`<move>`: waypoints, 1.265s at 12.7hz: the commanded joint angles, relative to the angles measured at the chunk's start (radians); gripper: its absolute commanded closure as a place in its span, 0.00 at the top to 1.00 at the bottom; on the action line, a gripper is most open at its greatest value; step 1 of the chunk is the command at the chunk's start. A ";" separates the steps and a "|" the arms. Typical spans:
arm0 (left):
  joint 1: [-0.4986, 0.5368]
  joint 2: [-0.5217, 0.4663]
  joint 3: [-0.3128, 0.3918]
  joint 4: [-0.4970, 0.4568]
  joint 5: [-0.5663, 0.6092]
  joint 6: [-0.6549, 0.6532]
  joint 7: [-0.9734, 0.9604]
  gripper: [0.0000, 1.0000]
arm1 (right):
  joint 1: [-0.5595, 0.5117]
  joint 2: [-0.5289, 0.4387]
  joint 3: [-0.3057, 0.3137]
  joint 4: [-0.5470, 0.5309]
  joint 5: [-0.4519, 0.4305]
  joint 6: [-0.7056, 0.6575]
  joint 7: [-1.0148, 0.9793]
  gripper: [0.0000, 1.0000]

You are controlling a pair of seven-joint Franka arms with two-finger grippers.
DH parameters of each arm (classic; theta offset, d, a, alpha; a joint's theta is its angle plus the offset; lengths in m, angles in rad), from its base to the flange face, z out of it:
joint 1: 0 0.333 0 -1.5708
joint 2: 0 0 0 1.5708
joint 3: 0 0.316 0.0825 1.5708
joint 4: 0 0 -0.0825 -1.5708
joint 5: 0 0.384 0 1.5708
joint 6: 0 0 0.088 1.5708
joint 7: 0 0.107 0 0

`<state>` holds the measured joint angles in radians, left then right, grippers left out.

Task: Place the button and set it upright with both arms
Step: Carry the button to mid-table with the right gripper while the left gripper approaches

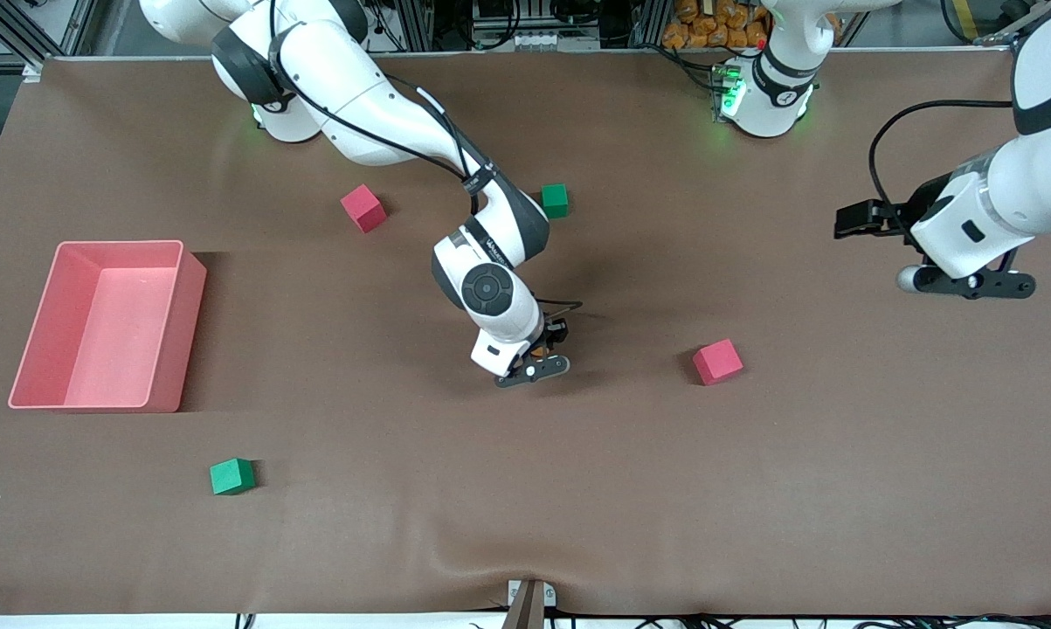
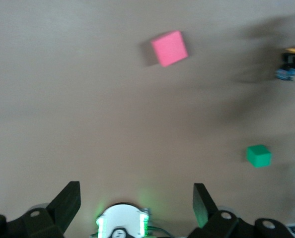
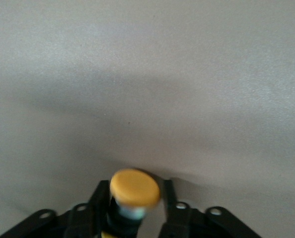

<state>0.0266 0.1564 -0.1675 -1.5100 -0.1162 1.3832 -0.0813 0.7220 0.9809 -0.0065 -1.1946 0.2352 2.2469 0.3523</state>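
The button [image 3: 134,188] has a round orange cap on a black body. It sits between the fingers of my right gripper [image 3: 133,201], which is opening around it, cap pointing away from the wrist. In the front view the right gripper [image 1: 538,358] is low over the middle of the table, with a bit of orange [image 1: 538,352] showing. The left wrist view shows that gripper and the button [image 2: 291,62] far off. My left gripper [image 1: 962,278] is open and empty, held above the left arm's end of the table; its fingers [image 2: 68,203] stand wide apart.
A pink cube [image 1: 717,362] lies beside the right gripper, toward the left arm's end. A pink cube [image 1: 363,208] and a green cube [image 1: 555,200] lie nearer the bases. A green cube [image 1: 231,476] lies near the front. A pink bin [image 1: 44,323] stands at the right arm's end.
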 commanded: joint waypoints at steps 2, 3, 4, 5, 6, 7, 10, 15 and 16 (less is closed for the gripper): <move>0.000 0.031 -0.001 0.004 -0.051 0.004 -0.018 1.00 | -0.006 0.009 -0.001 0.044 -0.007 -0.026 0.039 1.00; -0.007 0.046 -0.003 0.007 -0.052 0.004 -0.018 1.00 | -0.009 -0.008 -0.001 0.044 -0.007 -0.030 0.039 1.00; -0.029 0.052 -0.003 0.010 -0.052 0.007 -0.018 1.00 | -0.012 -0.031 0.000 0.046 -0.005 -0.036 0.039 1.00; -0.045 0.069 -0.004 0.013 -0.051 0.014 -0.020 1.00 | -0.019 -0.059 -0.001 0.049 -0.001 -0.071 0.039 1.00; -0.060 0.087 -0.004 0.014 -0.048 0.017 -0.020 1.00 | -0.036 -0.079 -0.003 0.053 0.001 -0.116 0.039 1.00; -0.097 0.116 -0.004 0.025 -0.048 0.022 -0.022 1.00 | -0.061 -0.102 -0.003 0.058 -0.003 -0.150 0.034 1.00; -0.189 0.208 0.000 0.088 -0.037 0.086 -0.022 1.00 | -0.183 -0.203 -0.001 0.059 -0.007 -0.274 0.027 1.00; -0.397 0.398 0.020 0.210 -0.030 0.244 -0.128 1.00 | -0.421 -0.431 0.007 0.059 0.003 -0.600 0.013 1.00; -0.443 0.452 0.031 0.255 -0.029 0.260 -0.196 1.00 | -0.476 -0.468 0.008 0.059 0.004 -0.654 0.011 1.00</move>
<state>-0.3348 0.5027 -0.1639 -1.3779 -0.1558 1.6384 -0.1826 0.3271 0.5939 -0.0225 -1.0936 0.2344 1.6636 0.3663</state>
